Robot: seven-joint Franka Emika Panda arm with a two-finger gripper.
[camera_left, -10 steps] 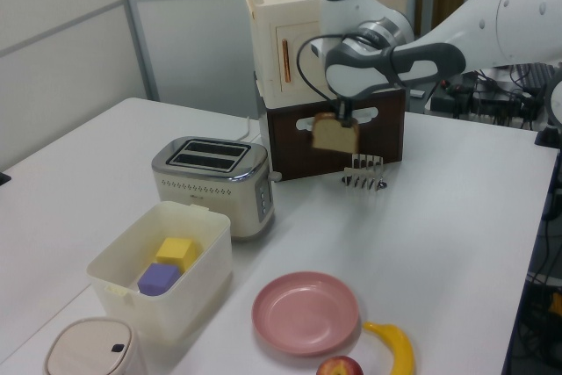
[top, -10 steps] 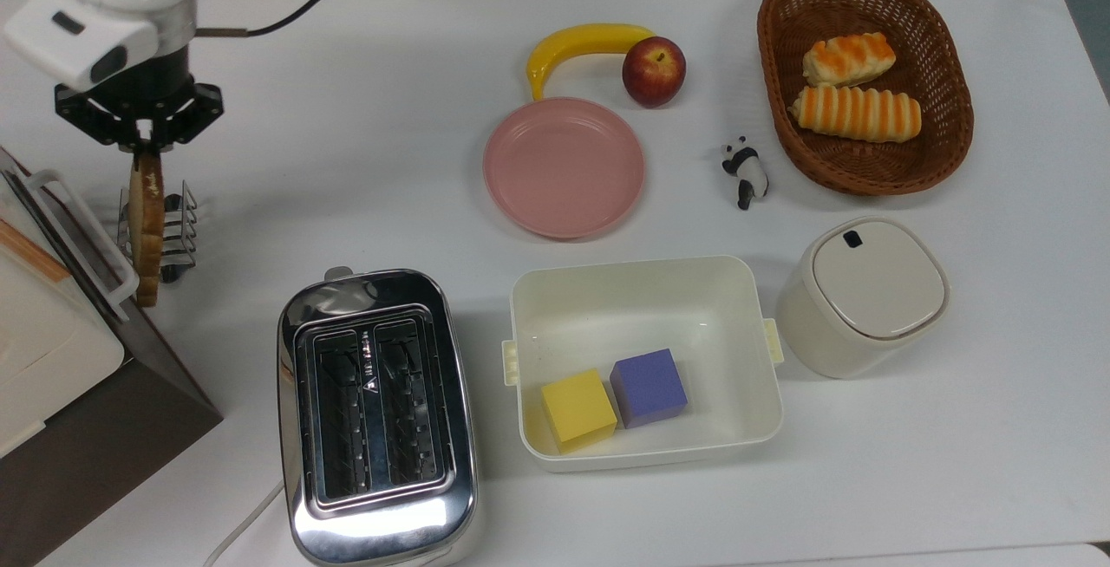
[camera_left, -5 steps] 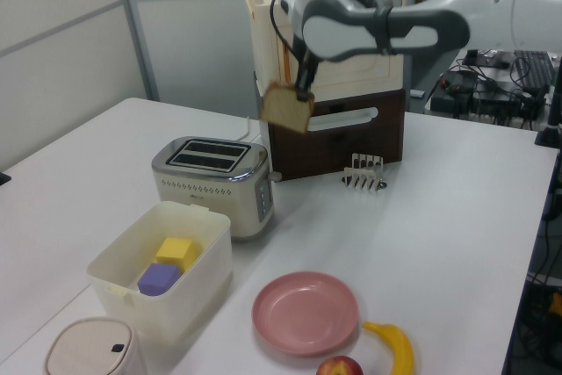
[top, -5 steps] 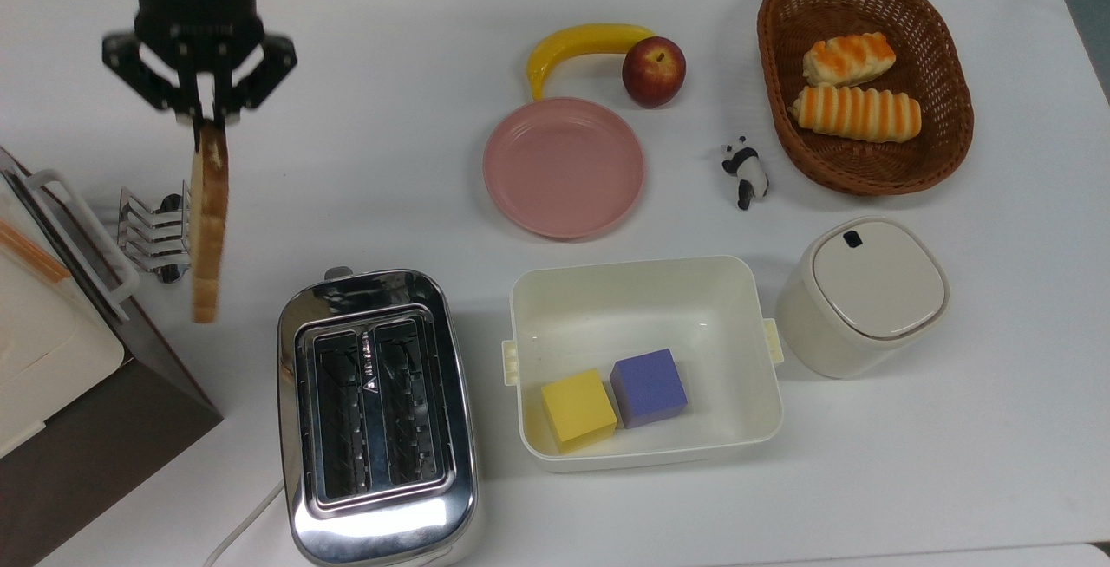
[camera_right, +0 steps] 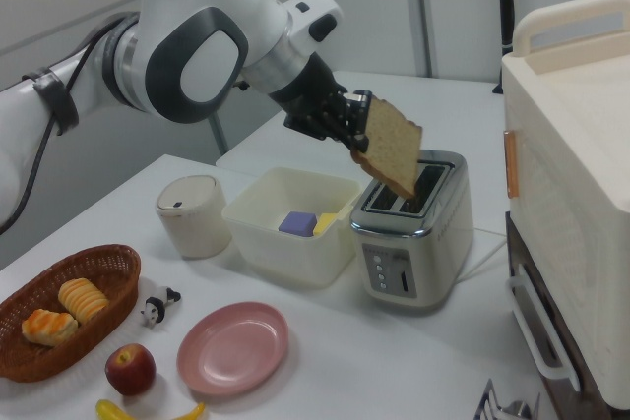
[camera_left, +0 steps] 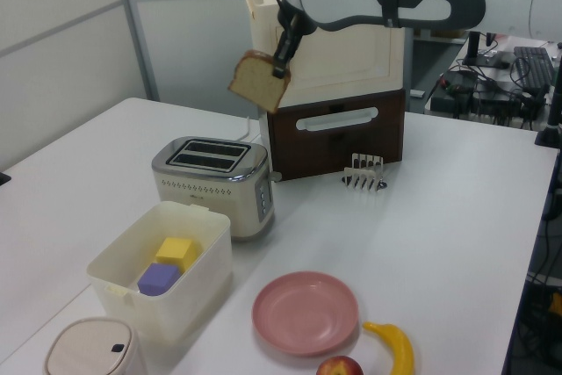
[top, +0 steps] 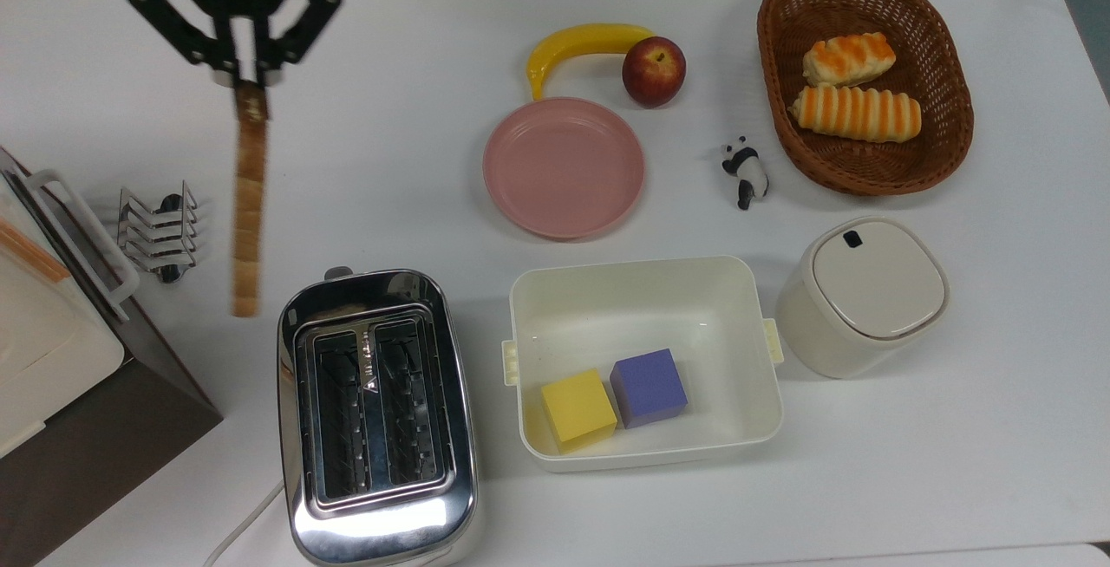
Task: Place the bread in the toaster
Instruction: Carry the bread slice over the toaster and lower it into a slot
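Note:
My gripper (top: 245, 83) (camera_left: 282, 66) (camera_right: 358, 133) is shut on the bread (top: 248, 203) (camera_left: 261, 82) (camera_right: 393, 148), a brown slice held by one edge high above the table. In the top view the slice shows edge-on, hanging up and to the left of the toaster (top: 375, 415). The chrome toaster (camera_left: 212, 181) (camera_right: 412, 226) stands on the white table with both black slots empty. In the left view the slice hangs tilted, above and right of the toaster.
A small wire toast rack (top: 159, 231) (camera_left: 365, 173) stands by a cream and brown cabinet (camera_left: 338, 68) (camera_right: 576, 194). A cream bin (top: 643, 359) with yellow and purple cubes sits beside the toaster. A pink plate (top: 564, 166), banana, apple, panda figure, lidded canister (top: 863, 294) and a basket (top: 863, 77) of rolls lie beyond.
The gripper has lifted the bread out of the wire rack, risen higher and moved toward the top view's right, closer to the toaster. The slice now hangs tilted.

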